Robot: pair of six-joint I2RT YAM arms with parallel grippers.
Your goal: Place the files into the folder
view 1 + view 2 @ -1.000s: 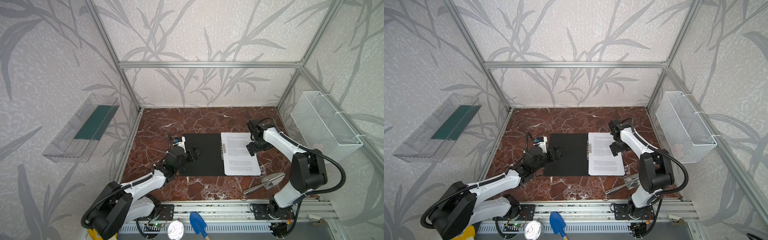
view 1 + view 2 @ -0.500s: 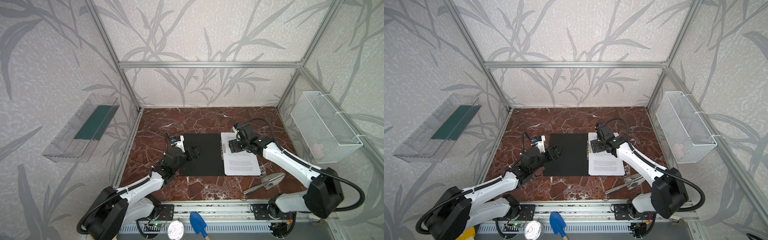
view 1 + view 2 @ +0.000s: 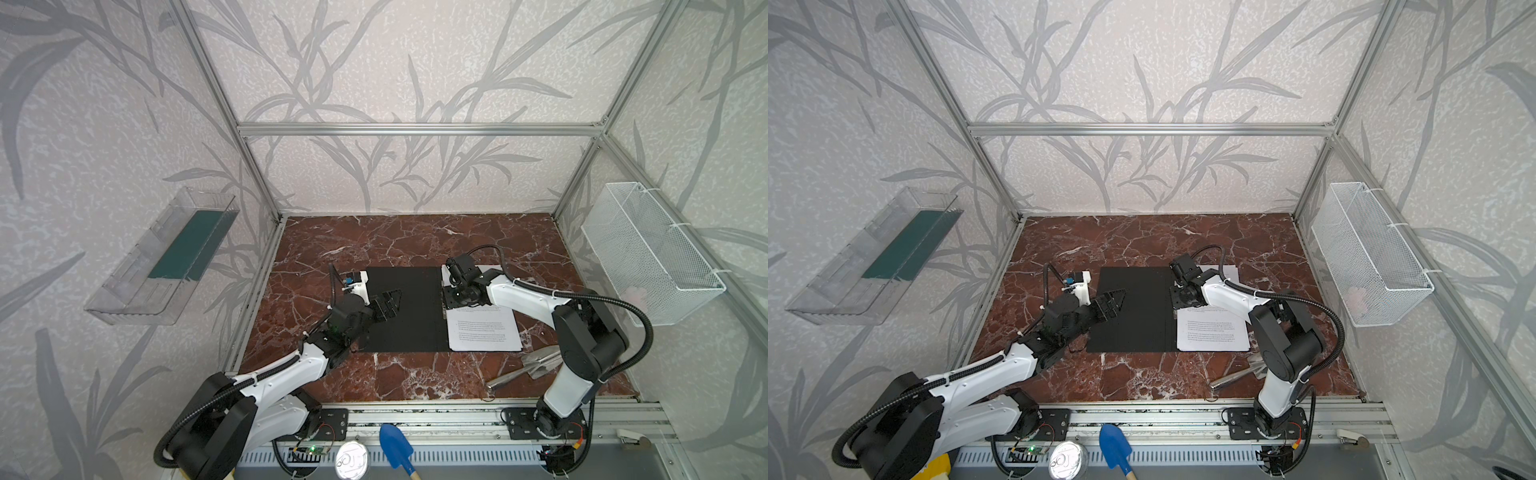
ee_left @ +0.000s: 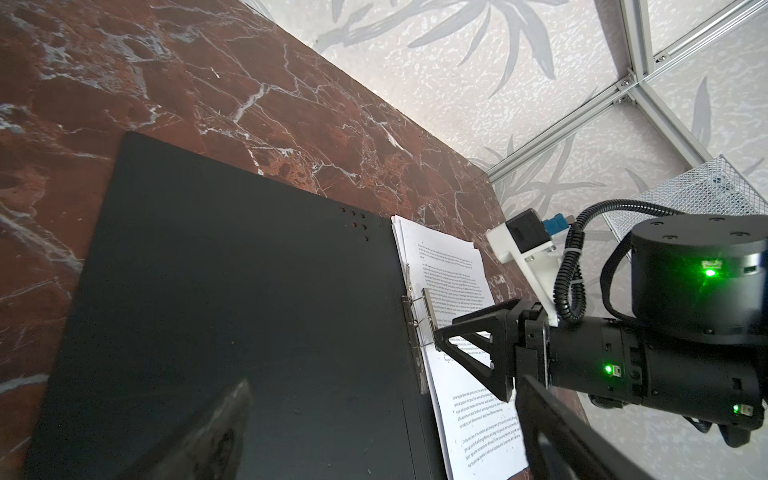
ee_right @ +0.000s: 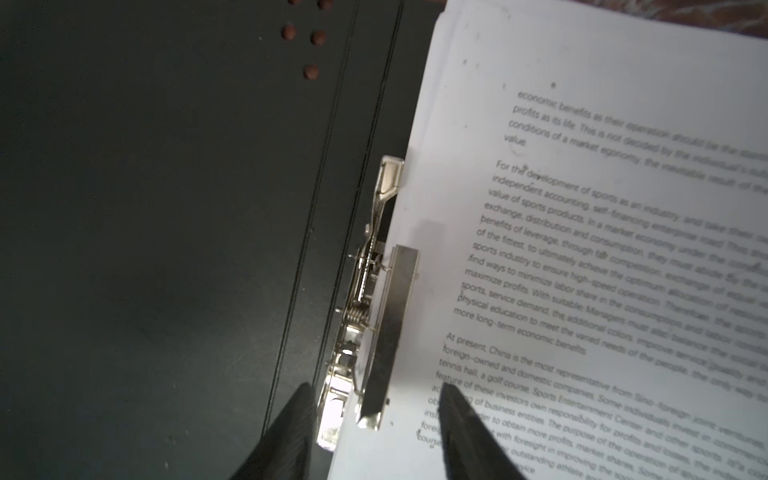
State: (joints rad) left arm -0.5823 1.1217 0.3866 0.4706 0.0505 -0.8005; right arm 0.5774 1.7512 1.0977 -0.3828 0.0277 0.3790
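The right jaws stand part-open astride the near end of the metal clip (image 5: 374, 332). One dark finger (image 5: 291, 428) is over the black spine of the folder (image 3: 407, 316) and its mate is over the left margin of the files (image 5: 582, 249). A gap shows on each side of the clip, so nothing is gripped. The left jaws gape wide and empty well above the folder's bare left half.

The folder lies open and flat at the middle of the counter (image 3: 415, 237), black inside up. It holds the files on its right half, stacked with their left margin under the clip's flat bar; whether the bar presses them I cannot tell. On the right wall a white wire basket (image 3: 648, 249) holds a pale lump (image 3: 638, 293). On the left wall a clear tray (image 3: 137, 286) holds a dark green sheet (image 3: 187, 245).

A second ago the right arm (image 3: 523, 295) hung over the files' right edge with its jaws wider; now it reaches across them to the spine. The left arm (image 3: 291, 370), folder and files lie as before.

The spine runs from the counter's front edge toward its back edge. The files' long axis runs the same way, the head of the text toward the back edge.
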